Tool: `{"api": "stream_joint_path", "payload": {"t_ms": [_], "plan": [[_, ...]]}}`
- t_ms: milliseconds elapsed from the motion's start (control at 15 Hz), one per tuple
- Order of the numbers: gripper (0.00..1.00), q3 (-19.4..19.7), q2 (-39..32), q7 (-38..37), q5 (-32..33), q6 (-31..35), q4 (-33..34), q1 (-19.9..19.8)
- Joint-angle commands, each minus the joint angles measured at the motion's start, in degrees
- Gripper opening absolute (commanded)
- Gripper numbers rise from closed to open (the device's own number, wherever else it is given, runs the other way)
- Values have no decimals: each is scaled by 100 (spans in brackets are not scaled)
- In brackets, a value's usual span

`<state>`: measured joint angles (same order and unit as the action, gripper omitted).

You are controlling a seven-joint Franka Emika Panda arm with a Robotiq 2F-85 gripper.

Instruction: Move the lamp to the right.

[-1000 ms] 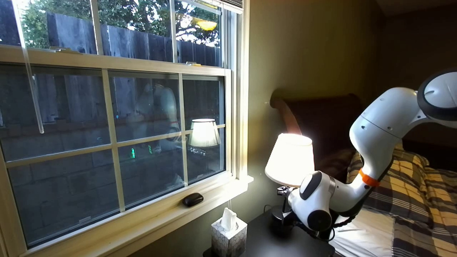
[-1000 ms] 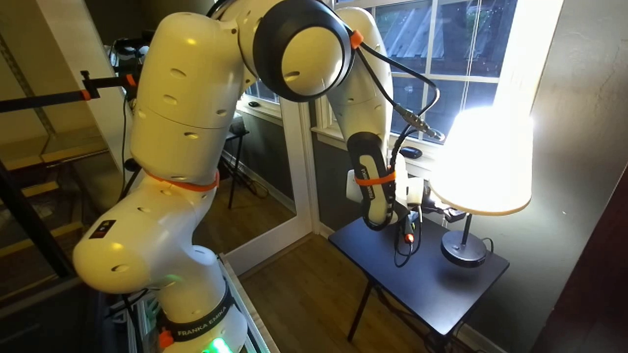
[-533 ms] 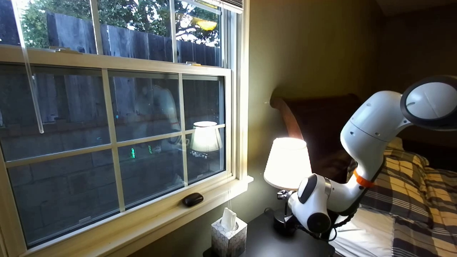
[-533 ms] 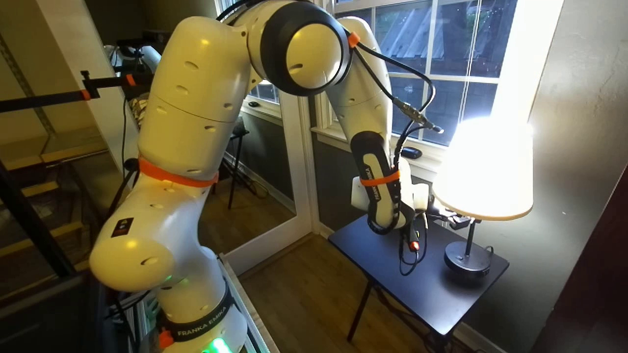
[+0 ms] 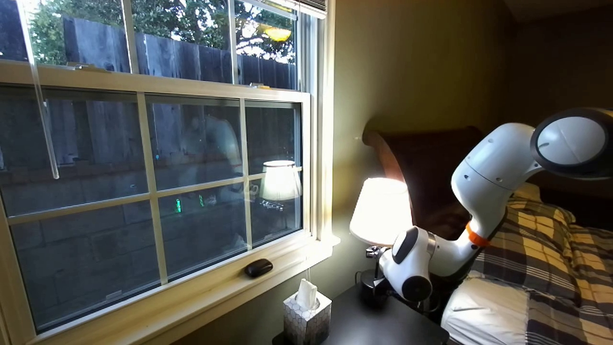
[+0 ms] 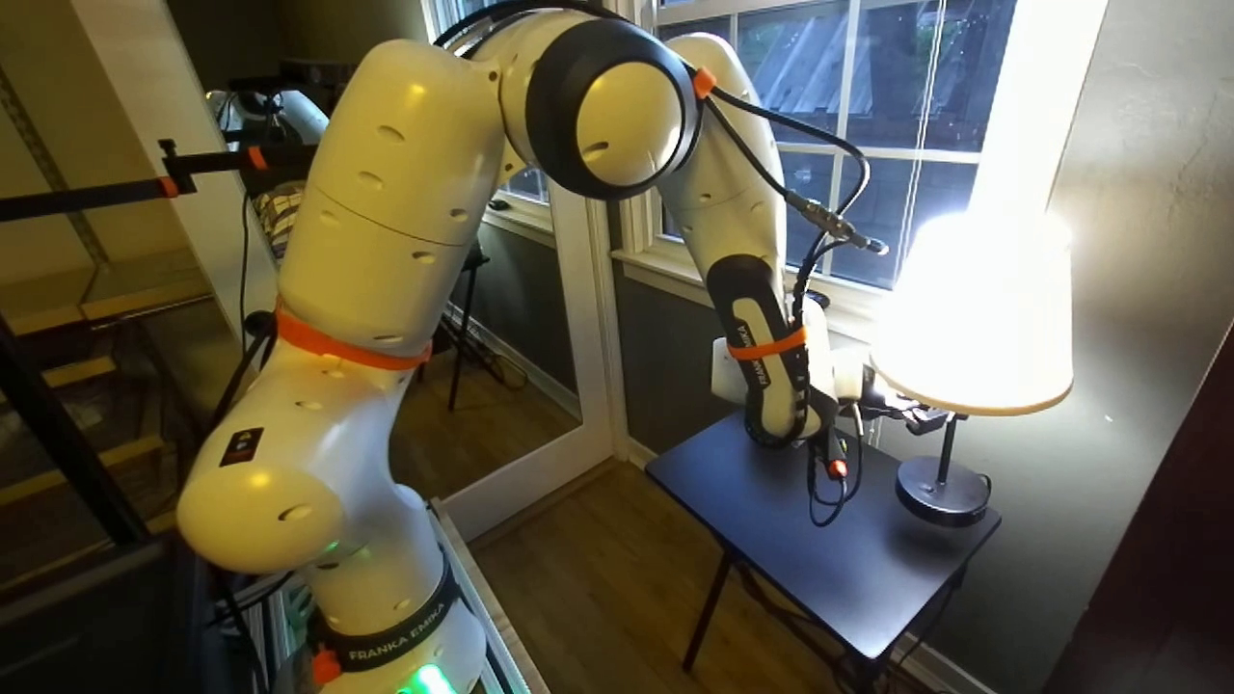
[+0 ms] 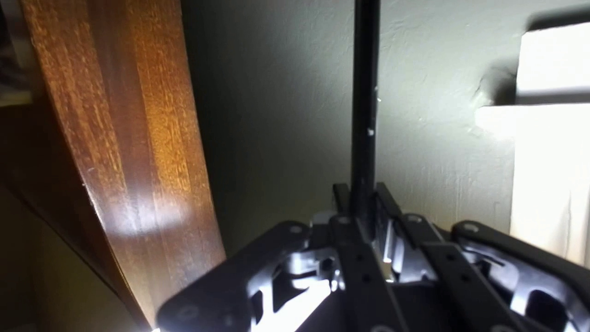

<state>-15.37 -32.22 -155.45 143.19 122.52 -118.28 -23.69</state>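
Table lamp (image 6: 969, 352), lit and close to upright, is by the right-hand corner of the black tabletop (image 6: 819, 559) in an exterior view, beside the grey wall (image 6: 1147, 337). Its round dark base (image 6: 943, 490) covers a stretch of the wall-side edge there; whether the underside touches the surface or hangs just above it cannot be told.

In the wrist view the gripper (image 7: 363, 203) is closed on the thin black stem (image 7: 366, 92), with a fingertip (image 7: 341, 198) to each side of it. In both exterior views the hold comes just below the rim of the glowing cream shade (image 5: 381, 211). The white Franka arm (image 6: 395, 183), banded with orange straps (image 6: 768, 345), reaches it in an exterior view from past the tabletop's left-hand corner.

A hexagon-patterned tissue box (image 5: 307, 320), with one tissue (image 5: 306, 293) standing out of it, is also at the wall-side edge, toward the opposite end from the lamp and apart from its base. Above that edge a black computer mouse (image 5: 258, 268) lies on the windowsill (image 5: 210, 295), and the window glass (image 5: 196, 143) carries a pale reflection (image 5: 280, 182) of the shade. Past the lamp's end of the tabletop are a bed's plaid cover (image 5: 541, 249), a white sheet (image 5: 488, 306) and a dark wooden headboard (image 5: 436, 163).
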Motion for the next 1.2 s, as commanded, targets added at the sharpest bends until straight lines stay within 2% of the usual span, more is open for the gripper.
{"api": "stream_joint_path", "payload": {"t_ms": [0,933,1000,1067,1133], "plan": [[4,-122,-160,-226,127,68,321,-163],[4,-46,-776,-171,236,339,913,-125],[4,35,-788,-168,189,358,936,-25],[4,444,-751,-314,69,492,976,368],[4,70,-852,-153,231,390,970,-9]]}}
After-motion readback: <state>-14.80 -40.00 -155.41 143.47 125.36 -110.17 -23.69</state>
